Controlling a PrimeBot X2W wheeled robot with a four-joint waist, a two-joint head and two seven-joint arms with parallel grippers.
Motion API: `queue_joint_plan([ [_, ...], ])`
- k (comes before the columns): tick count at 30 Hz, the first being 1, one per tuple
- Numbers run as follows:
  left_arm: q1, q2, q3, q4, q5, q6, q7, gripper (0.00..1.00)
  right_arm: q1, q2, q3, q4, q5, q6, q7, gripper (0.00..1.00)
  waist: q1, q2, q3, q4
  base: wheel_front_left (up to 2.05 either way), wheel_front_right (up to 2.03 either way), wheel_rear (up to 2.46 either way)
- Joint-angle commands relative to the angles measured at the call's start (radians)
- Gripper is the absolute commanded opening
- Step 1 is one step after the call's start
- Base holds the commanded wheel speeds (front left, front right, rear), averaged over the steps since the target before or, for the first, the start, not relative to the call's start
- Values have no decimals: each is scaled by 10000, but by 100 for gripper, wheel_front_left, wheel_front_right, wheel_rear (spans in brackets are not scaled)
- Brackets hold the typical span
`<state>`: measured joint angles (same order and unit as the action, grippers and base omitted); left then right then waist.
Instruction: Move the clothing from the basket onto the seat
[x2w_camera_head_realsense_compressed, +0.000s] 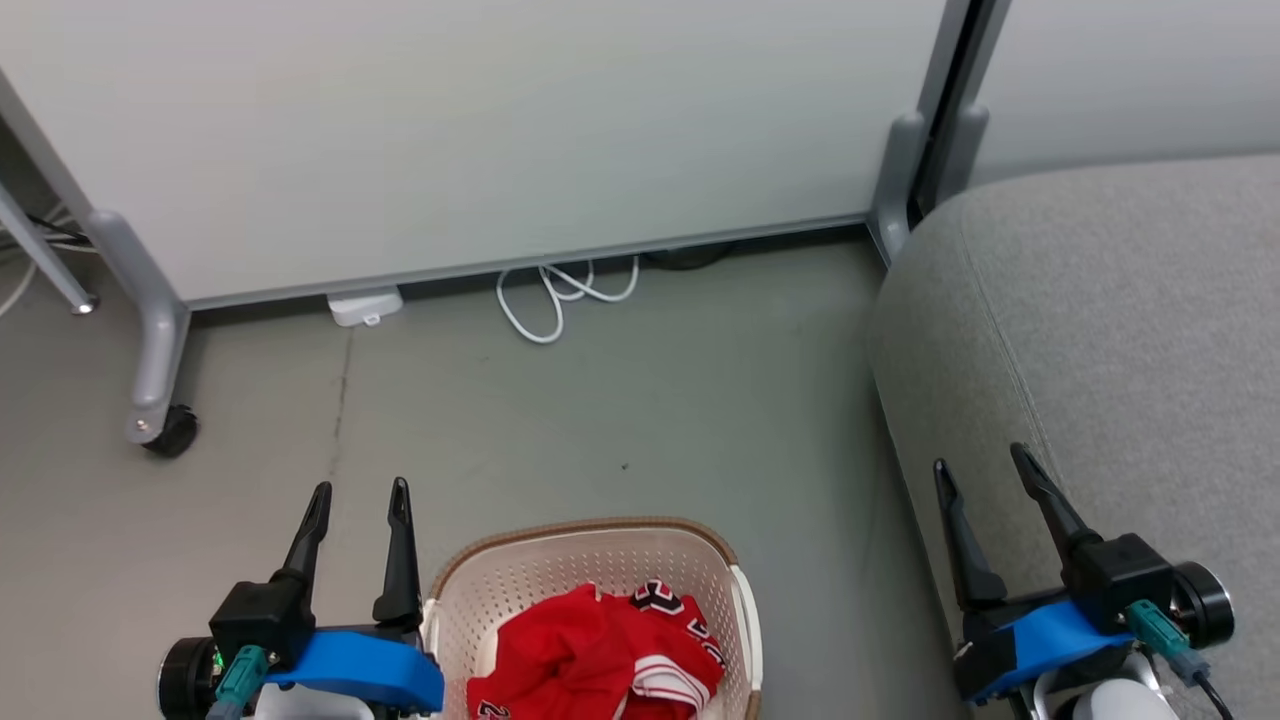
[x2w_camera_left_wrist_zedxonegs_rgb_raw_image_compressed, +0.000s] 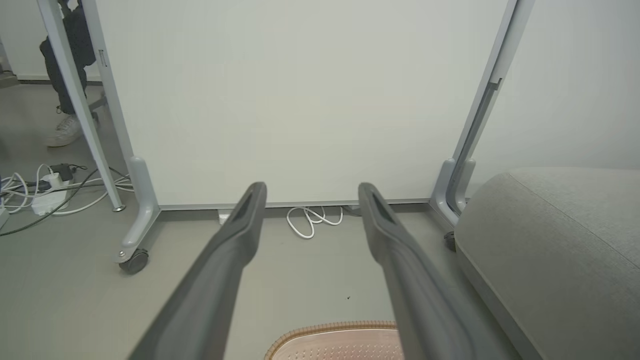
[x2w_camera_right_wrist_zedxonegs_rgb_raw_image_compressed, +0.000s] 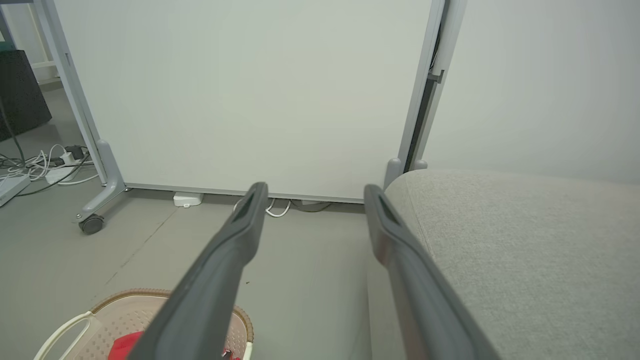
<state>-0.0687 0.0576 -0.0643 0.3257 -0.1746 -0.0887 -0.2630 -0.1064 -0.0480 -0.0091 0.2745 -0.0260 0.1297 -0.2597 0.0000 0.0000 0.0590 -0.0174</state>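
**Red kit heaped in the basket, both pairs of fingers apart**

At the far left of the left wrist view we see a person's foot (x2w_camera_left_wrist_zedxonegs_rgb_raw_image_compressed: 64, 131) in a pale shoe. Near it, a tangle of cables (x2w_camera_left_wrist_zedxonegs_rgb_raw_image_compressed: 30, 192) lies on the grey floor (x2w_camera_head_realsense_compressed: 620, 410). Next comes the grey leg of a white partition panel (x2w_camera_head_realsense_compressed: 450, 130), ending in a dark caster (x2w_camera_head_realsense_compressed: 172, 430).

The left fingers (x2w_camera_head_realsense_compressed: 400, 550) point up the head view with a clear gap between them and hold nothing. They stand just beside the left side of the basket (x2w_camera_head_realsense_compressed: 520, 575).

The basket sits on the floor at the bottom centre of the head view. It is cream and perforated, with a brown woven-look rim band and a white handle on its right side. Inside it lies the clothing (x2w_camera_head_realsense_compressed: 580, 655), a crumpled heap of bright red soft fabric. We can pick out white striped trim low on the right of the heap and black-and-white numerals near the top.

Beyond the basket, a small white box (x2w_camera_head_realsense_compressed: 365, 305) and a looped white cord (x2w_camera_head_realsense_compressed: 560, 295) lie along the foot of the panel. A strip of bare floor separates the basket from the seat (x2w_camera_head_realsense_compressed: 1100, 330).

The right fingers (x2w_camera_head_realsense_compressed: 1045, 495) are likewise spread and hold nothing. They appear over the seat's front corner.

The seat is a large light-grey upholstered cushion with a rounded edge and a stitched seam. Its edge stands higher than the basket's rim.
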Motion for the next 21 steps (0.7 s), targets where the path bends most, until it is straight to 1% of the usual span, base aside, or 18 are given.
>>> queue_joint_plan([
  [1,-171,51,46,27,15,-14,-26,100,-161,-42,70,-57,-53,18,-50,100,0,0,353,-293,0,0,0],
  [6,-526,144,36,546,89,-63,-28,100,-504,-40,433,-235,57,18,-59,100,0,0,1260,-808,0,0,0],
  [13,-1351,580,-196,1604,381,-153,-6,100,-1316,-37,1192,-602,406,12,-68,100,0,0,3005,-1874,0,0,0],
  [21,-2453,950,-689,3231,93,-352,915,100,-1755,-31,1417,-1018,754,12,-65,100,0,0,4533,-2484,0,0,0],
])
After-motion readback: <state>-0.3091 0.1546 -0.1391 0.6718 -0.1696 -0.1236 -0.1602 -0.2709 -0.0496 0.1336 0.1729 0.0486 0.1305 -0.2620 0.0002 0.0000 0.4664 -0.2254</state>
